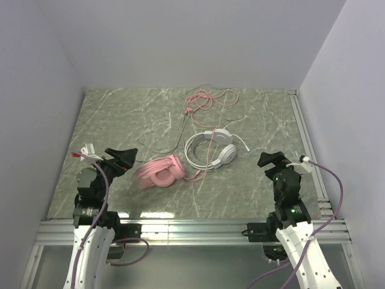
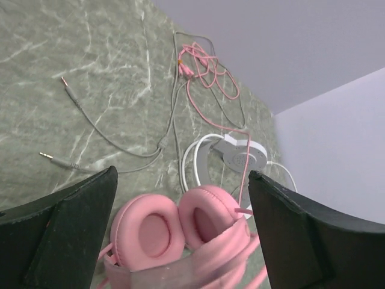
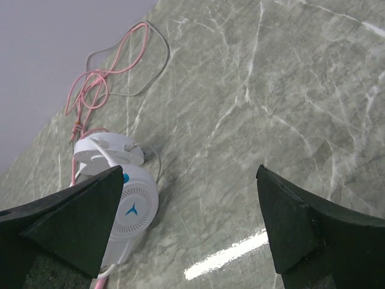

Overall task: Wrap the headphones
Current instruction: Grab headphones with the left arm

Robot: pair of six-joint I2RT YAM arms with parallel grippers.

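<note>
A: Headphones?
B: Pink headset [image 1: 157, 173] mid-table, white headset [image 1: 210, 149] just beside it, cables [image 1: 204, 99] lying loose toward the back wall.
A: Grippers?
B: Left gripper [image 1: 124, 158], right gripper [image 1: 271, 159]: fingers spread wide, holding nothing.

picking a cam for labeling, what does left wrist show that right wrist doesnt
Only left wrist: the pink headset, ear pads facing the camera, and two jack plugs on a grey cable. Only right wrist: the blue logo on the white headset. Both: the white headset, the tangled pink cable and the marble table.
</note>
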